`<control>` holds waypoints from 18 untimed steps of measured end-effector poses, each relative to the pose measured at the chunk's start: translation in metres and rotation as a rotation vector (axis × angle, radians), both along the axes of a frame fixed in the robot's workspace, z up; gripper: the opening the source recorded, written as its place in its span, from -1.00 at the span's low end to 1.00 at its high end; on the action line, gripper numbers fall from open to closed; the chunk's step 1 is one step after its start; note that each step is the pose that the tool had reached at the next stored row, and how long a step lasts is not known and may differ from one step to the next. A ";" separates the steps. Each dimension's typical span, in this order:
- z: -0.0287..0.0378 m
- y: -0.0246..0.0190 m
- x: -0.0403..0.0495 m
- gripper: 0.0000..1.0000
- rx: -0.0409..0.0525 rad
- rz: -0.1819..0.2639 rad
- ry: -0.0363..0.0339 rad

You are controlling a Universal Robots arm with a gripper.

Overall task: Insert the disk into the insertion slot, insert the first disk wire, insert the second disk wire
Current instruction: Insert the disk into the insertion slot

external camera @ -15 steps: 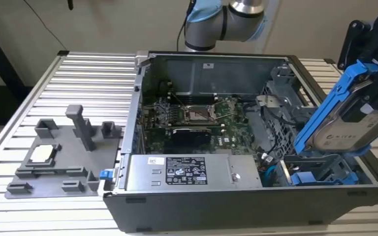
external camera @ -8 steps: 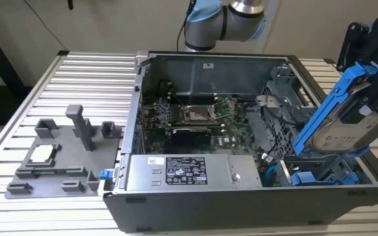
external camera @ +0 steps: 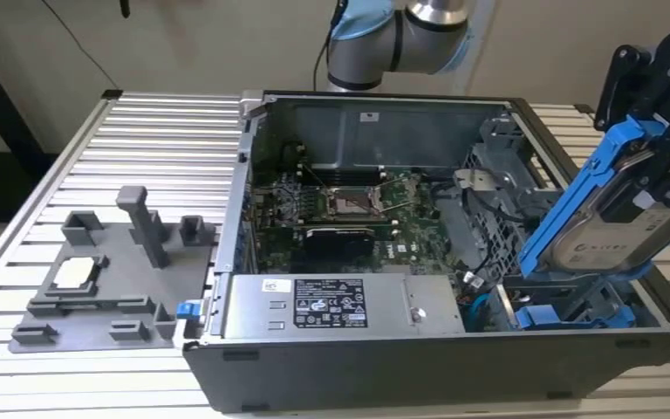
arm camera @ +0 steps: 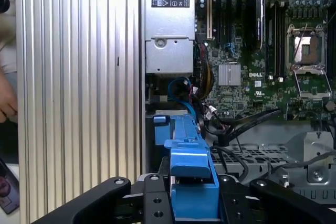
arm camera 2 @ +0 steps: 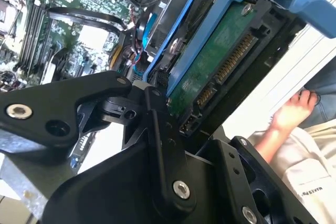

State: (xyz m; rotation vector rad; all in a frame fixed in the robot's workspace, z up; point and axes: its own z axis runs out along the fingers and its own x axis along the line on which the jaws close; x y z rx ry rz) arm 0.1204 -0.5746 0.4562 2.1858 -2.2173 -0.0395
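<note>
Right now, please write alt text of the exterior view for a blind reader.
The gripper holds the disk, in its blue carrier frame, tilted over the drive bay at the exterior view's right end of an open computer case. Inside lie the motherboard and a power supply. A grey fixture plate sits on the slatted table at the exterior view's left.

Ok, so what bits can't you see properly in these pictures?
- Insertion slot: in the exterior view the tilted disk stands in front of it, so I cannot tell whether the disk has entered it.
- Gripper: in the exterior view the right edge cuts it off.
- Disk wires: in the first wrist view, the cable tangle does not show which ones they are.
</note>
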 end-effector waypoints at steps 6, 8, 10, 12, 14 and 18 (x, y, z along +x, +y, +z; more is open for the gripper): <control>-0.0055 0.0000 0.0000 -0.35 0.0026 0.000 0.0000; -0.0083 0.0000 0.0000 -0.35 0.0035 0.000 0.0000; -0.0114 0.0000 0.0000 -0.35 0.0051 0.000 0.0000; -0.0148 0.0000 0.0001 -0.35 0.0069 0.000 -0.0004; -0.0180 0.0000 0.0002 -0.35 0.0082 0.000 -0.0016; -0.0252 0.0000 0.0008 -0.35 0.0084 0.000 -0.0039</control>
